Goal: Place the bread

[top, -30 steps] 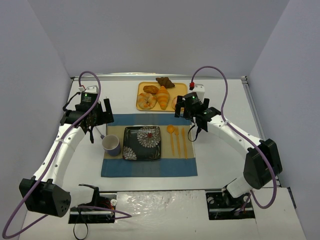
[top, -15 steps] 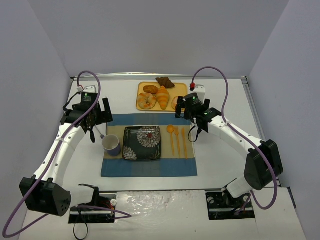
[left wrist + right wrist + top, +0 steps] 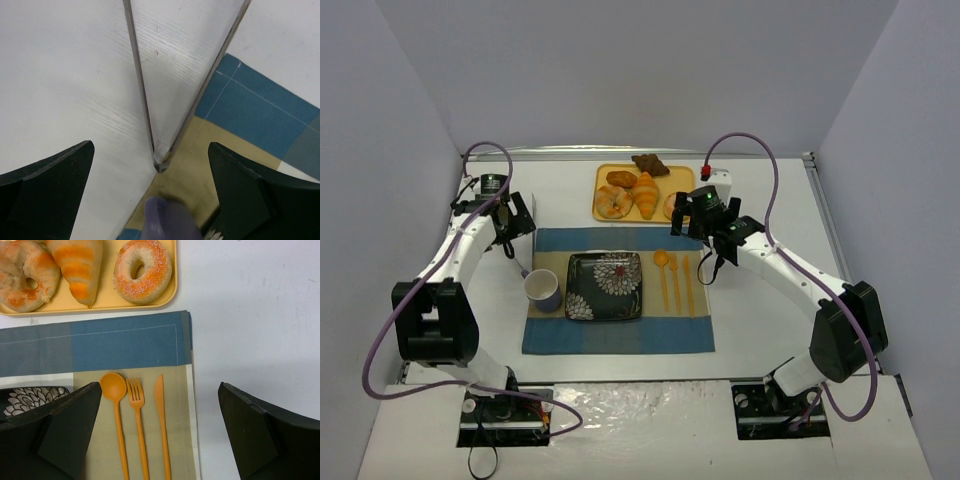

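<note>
Bread (image 3: 22, 270) on tray (image 3: 125, 305), ahead and left of right fingers (image 3: 65, 430), just beside croissant (image 3: 77, 265). Right fingers released, empty, over cutlery (image 3: 137, 425). Left fingers (image 3: 45, 180) released, empty, well apart from the bread. Advice: right fingers straddle bread's width, avoid croissant, close softly, carry to plate (image 3: 605, 285).
</note>
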You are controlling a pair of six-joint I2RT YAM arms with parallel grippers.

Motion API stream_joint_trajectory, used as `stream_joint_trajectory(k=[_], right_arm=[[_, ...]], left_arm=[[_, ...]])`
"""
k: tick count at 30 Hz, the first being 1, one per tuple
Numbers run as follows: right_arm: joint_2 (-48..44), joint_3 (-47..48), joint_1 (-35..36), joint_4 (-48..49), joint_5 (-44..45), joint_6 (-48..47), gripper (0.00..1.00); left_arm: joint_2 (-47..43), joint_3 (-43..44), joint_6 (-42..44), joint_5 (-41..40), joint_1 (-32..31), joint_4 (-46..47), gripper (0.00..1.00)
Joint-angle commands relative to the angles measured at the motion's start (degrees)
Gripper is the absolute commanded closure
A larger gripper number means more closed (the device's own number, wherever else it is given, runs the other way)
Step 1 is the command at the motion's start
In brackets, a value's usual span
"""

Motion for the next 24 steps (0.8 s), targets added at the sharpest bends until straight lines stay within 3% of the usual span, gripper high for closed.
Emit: stream_joint_trajectory(k=[1,9,24], right_arm=[[-2.85,0.24,-0.04,1.75,1.09,-0.72,0.00],[-1.32,1.40,-0.37,1.79,0.94,-1.49,0.00],[0.46,1.93,-0.74,2.45,0.30,-1.39,0.00]], left_arm=[[3.59,4.97,-1.02,7.41,2.89,9.16,0.03],[10.23,7.35,-0.11,14.24,5.05,13.58,0.03],[13.69,7.16,0.47,5.39,5.18,7.93,0.03]])
